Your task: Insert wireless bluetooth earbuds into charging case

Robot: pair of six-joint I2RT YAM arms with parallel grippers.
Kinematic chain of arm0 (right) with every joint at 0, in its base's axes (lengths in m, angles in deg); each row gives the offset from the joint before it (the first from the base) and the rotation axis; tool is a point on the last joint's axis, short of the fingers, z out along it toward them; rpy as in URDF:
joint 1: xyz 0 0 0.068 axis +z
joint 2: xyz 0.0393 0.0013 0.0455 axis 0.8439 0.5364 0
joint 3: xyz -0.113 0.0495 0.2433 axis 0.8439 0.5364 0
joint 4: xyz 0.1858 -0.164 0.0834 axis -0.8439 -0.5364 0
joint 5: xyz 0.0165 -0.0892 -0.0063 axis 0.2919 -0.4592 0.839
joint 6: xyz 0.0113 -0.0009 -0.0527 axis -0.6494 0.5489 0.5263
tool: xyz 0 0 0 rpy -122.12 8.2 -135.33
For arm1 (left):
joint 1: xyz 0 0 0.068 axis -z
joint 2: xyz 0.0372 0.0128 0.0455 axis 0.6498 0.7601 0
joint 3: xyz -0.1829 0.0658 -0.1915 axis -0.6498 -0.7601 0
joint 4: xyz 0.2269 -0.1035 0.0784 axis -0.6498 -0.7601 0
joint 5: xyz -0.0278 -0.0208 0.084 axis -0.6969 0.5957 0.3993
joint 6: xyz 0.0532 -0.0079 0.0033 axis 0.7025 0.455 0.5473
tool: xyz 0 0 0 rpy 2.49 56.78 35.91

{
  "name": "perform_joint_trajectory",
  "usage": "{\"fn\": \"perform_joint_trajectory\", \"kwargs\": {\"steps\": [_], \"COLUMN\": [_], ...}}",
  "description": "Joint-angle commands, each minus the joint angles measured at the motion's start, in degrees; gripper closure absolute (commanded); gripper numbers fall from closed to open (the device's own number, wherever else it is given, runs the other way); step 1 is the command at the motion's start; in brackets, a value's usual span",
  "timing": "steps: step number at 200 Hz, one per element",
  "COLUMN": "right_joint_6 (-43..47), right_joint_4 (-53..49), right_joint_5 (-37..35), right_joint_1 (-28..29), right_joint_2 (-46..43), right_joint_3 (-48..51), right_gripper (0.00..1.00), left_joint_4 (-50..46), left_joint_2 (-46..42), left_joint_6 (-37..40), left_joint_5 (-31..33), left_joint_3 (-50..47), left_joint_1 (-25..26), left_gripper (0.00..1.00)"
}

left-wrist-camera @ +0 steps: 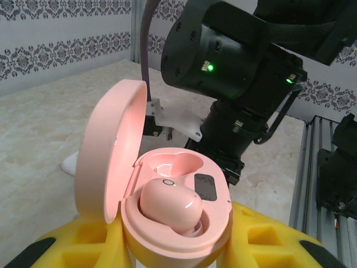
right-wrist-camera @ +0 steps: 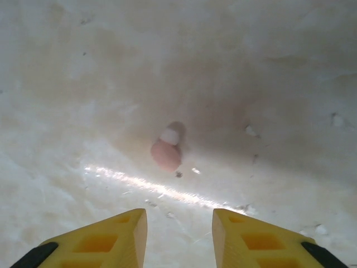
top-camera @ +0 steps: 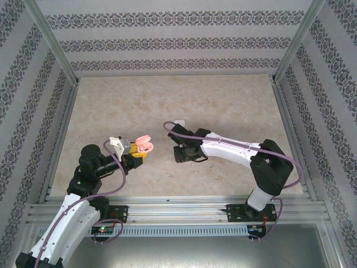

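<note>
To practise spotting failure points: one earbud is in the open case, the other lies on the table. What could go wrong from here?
1. The loose earbud is tiny and rounded on the smooth table; the open right gripper might nudge it away instead of gripping it.
2. The left gripper holds the charging case; pushing into its empty slot could shift it or jar the seated earbud.

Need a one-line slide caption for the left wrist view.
Left gripper holds the open pink charging case: one earbud seated, the second slot empty, right arm beyond.
</note>
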Motion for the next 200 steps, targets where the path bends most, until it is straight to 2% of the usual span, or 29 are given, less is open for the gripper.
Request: {"fn": "perform_joint_trajectory", "kwargs": {"steps": [1,47,103,200], "right_joint_6": [-5.88,-10.78,-15.69,-14.59], "right_joint_4": [1.58,4.35,13.97,9.63], "right_joint_5": [-0.02,1.83,6.89,4.84], "right_joint_1": [1.27,1.32,1.82,0.57], "right_joint_2": [1.27,3.42,6.60,11.94], "right_joint_3": [-0.63,0.62,3.66,-0.42], "right_gripper": [0.65,0.67,0.66,0.63], "left_joint_4": [0.89,0.49,0.66,0.47], "left_joint_2": [-0.32,-0.50,-0.15,0.69], "left_joint_6": [1.45,1.14,1.18,1.89], "left_joint_5": [-0.66,-0.83,-0.67,-0.08], "left_joint_3": [-0.23,-0.23,-0.32,-0.23], "left_joint_1": [-0.62,-0.57,-0.55,-0.62], "left_gripper": [0.90,0.90,0.90,0.90]}}
